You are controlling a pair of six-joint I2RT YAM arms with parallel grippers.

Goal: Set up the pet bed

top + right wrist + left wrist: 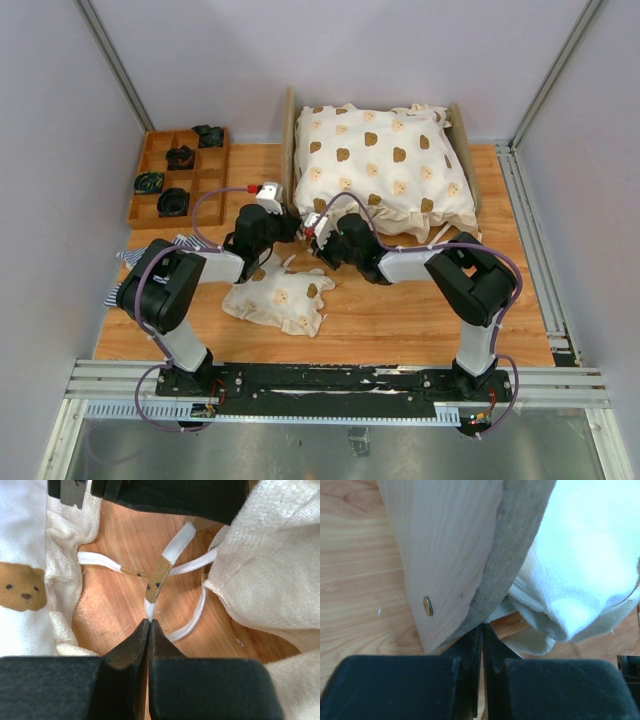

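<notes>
The left gripper has its fingers pressed together, and nothing can be seen between them. Just beyond their tips stands a wooden board of the pet bed, its lower corner close to them. A brass screw sits in the board to the left of the tips, and a grey felt edge runs up straight ahead. To the right of the fingers a white cloth sags off the bed toward the table.

The right gripper has its fingers clamped on the end of a white strap. The strap carries a tan dotted tab and runs away from the tips across bare wood. To the left of these fingers lies the small bear-print pillow. To their right is a bunched cream cloth.

From above, both sets of fingers meet at the near left corner of the bed. Its frame stands at the far middle of the table with the quilt spread over it. A small bear-print pillow lies flat on the table behind the left fingers, toward the arm bases. The striped mattress is off the bed, on the table further back and to the left, partly under the left arm. A brown tray sits well to the left of both grippers.
</notes>
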